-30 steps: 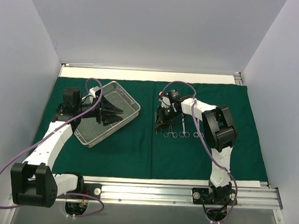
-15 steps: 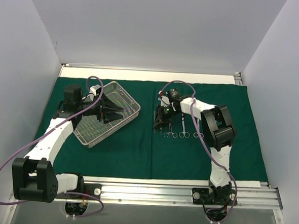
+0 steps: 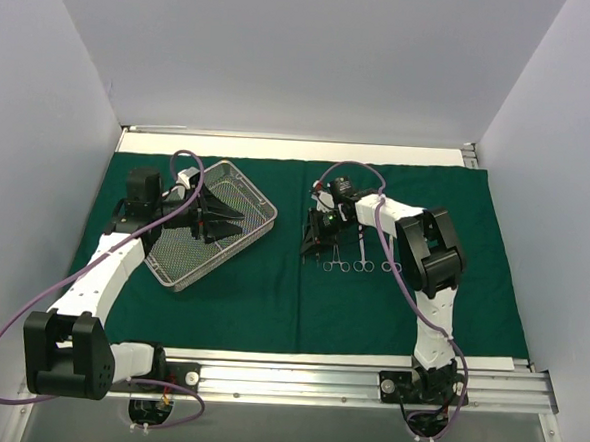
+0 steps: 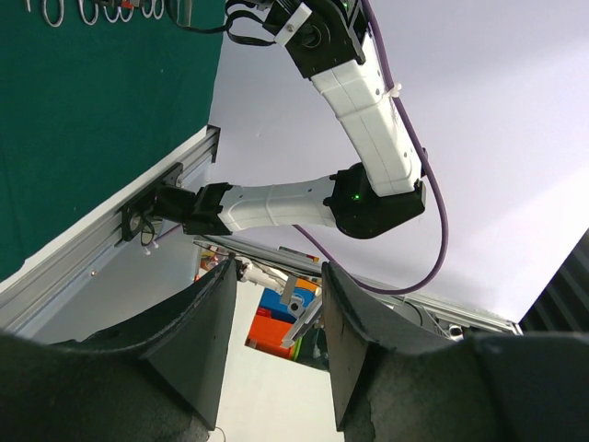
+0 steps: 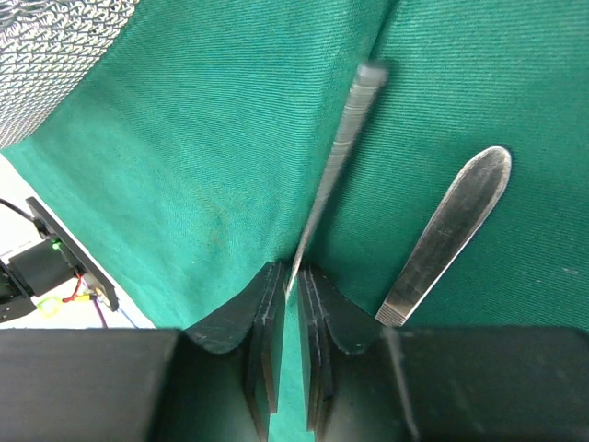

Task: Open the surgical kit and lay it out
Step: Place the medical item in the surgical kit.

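Note:
The dark green cloth (image 3: 270, 300) lies spread over the table. The silver wire-mesh tray (image 3: 261, 195) sits tilted on its left half. My left gripper (image 3: 215, 224) hovers over the tray, open and empty; in the left wrist view (image 4: 276, 267) its jaws stand wide apart and point away from the table. Several ring-handled instruments (image 3: 353, 257) lie in a row on the cloth at centre right. My right gripper (image 3: 315, 244) is at the left end of that row, its jaws nearly closed (image 5: 293, 272) on the tip of a slender steel instrument (image 5: 336, 170). Flat steel tweezers (image 5: 446, 235) lie beside it.
The tray's mesh corner (image 5: 46, 55) shows at the upper left of the right wrist view. An aluminium rail (image 3: 366, 376) runs along the near table edge. White walls close in the left, back and right sides.
My right gripper has shifted slightly left at the end of the instrument row. My left gripper has edged a little to the right over the tray.

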